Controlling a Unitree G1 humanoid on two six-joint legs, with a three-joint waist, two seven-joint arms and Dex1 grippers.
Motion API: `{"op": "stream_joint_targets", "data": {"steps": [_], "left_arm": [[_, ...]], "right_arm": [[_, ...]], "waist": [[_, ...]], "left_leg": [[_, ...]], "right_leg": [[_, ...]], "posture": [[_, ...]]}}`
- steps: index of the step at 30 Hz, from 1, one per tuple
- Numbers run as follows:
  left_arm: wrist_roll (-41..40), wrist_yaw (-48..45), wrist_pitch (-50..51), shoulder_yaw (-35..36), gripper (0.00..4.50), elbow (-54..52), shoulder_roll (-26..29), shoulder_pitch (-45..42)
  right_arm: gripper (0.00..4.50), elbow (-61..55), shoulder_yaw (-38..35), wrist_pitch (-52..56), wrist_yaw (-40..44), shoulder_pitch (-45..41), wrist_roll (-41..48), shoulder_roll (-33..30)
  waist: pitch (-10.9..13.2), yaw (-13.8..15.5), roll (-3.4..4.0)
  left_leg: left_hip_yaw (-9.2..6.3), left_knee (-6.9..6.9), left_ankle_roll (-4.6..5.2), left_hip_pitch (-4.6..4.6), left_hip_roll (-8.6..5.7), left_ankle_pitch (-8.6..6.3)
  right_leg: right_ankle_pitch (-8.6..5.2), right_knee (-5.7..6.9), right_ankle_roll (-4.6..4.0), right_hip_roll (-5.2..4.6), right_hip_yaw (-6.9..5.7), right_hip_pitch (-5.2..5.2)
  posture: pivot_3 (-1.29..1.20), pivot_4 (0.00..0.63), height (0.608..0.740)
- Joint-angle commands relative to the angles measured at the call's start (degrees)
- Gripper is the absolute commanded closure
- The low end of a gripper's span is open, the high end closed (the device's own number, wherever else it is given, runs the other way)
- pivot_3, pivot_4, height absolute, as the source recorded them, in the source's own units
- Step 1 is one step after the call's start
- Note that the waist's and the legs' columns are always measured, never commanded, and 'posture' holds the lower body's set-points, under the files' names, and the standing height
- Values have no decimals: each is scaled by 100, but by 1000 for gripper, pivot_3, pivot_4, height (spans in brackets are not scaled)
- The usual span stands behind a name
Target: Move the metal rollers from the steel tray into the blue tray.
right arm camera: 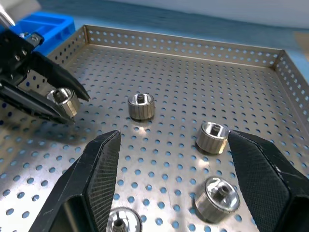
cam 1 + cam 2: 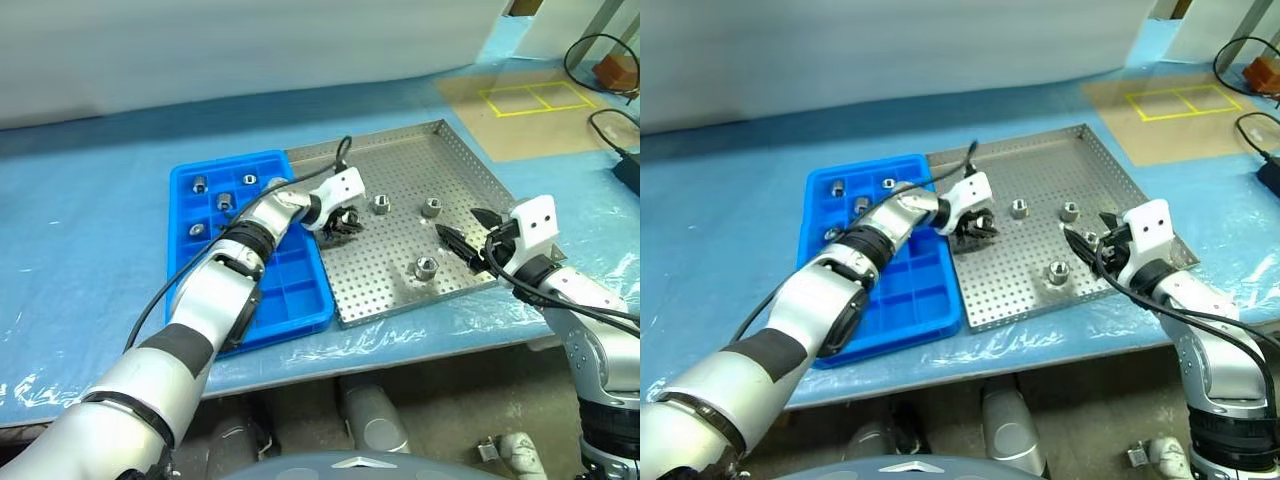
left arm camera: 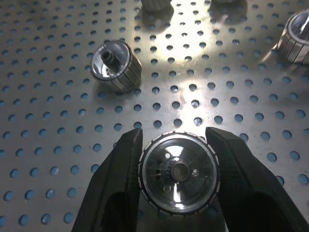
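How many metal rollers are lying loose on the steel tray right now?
4 metal rollers: that one and another mid-tray, two nearer the right hand. A fifth is gripped in the left hand.

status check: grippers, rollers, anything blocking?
Left gripper shut on a metal roller over the steel tray. Right gripper open, empty. Loose rollers remain; some already in the blue tray. Path clear.

Even, bright overhead light fills my view. Glare flares on the steel tray [image 3: 183, 63] floor beyond my left gripper [image 3: 178, 145]; soft shadows sit under the rollers [image 1: 141, 106]. Focus is sharp.
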Motion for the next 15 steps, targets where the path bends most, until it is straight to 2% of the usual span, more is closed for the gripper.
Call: {"op": "stream_joint_targets", "data": {"steps": [1, 6, 12, 15], "left_arm": [[-570, -600, -285, 295, 2774, -1214, 369, 263], [-1110, -663, 313, 661, 2774, -2685, 1023, 773], [-1462, -791, 1442, 679, 2774, -4966, 1870, 1964], [-1621, -567, 1881, 839, 2774, -5748, 2186, 2444]], "right_arm": [[893, 185, 186, -191, 141, -291, -40, -54], [893, 579, 847, -240, 556, -1135, 26, 58], [893, 1094, 1616, -371, 1498, -2070, 41, 37], [893, 1541, 1971, -614, 1909, -2481, -80, 163]], "waist": [[0, 54, 0], [10, 277, 6], [22, 748, 24], [32, 1077, 22]], "left_leg": [[-1, 3, 1, -4, 2, 1], [-2, 15, 3, -15, 10, 22], [-2, 9, -28, 10, 33, 47], [-1, 10, -43, 10, 34, 56]], "right_leg": [[0, 9, 0, -1, -2, -6], [-1, 76, -2, -2, -3, -43], [-2, 110, -6, 4, -3, -36], [-20, 157, -35, 3, 1, -57]], "posture": [[-463, 150, 740], [-360, 150, 740], [-226, 150, 740], [-157, 150, 740]]}}
